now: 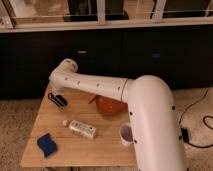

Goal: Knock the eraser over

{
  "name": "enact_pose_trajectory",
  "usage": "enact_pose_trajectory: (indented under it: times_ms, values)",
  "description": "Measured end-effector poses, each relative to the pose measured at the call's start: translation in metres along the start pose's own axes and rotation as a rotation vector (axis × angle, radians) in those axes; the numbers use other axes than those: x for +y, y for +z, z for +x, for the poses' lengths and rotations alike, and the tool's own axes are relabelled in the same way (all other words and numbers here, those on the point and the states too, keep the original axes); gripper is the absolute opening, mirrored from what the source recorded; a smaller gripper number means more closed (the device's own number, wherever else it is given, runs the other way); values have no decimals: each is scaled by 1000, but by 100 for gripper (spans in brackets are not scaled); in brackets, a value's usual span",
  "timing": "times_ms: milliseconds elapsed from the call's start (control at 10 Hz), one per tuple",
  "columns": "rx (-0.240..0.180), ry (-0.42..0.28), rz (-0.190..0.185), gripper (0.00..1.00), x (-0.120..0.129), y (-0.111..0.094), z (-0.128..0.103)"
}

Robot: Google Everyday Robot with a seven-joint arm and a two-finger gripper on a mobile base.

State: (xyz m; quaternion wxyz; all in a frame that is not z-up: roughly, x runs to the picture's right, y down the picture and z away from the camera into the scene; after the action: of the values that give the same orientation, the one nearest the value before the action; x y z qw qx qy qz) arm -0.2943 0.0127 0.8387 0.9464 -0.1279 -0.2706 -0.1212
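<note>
My open gripper is over the far left of the wooden table [102, 147]. My white arm reaches over the table from the right to the far left corner. My gripper [56, 90] hangs from the arm's end above the table, its black fingers in view. I cannot tell whether it touches the eraser.
A white bottle [80, 128] with a label lies on its side mid-table. A blue sponge pad [46, 144] sits at the front left. An orange bowl [110, 105] is partly under the arm. A white cup [126, 135] stands at the right, by the arm.
</note>
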Motion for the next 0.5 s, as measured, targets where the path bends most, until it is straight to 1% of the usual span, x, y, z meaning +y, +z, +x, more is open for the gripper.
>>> enact_pose_trajectory:
  times_ms: [300,400,500]
  values:
    - [0,0,0,80,0,0,0]
    - [4,7,2,80,0,-2,6]
    - [14,24,9,80,-1,-7,20]
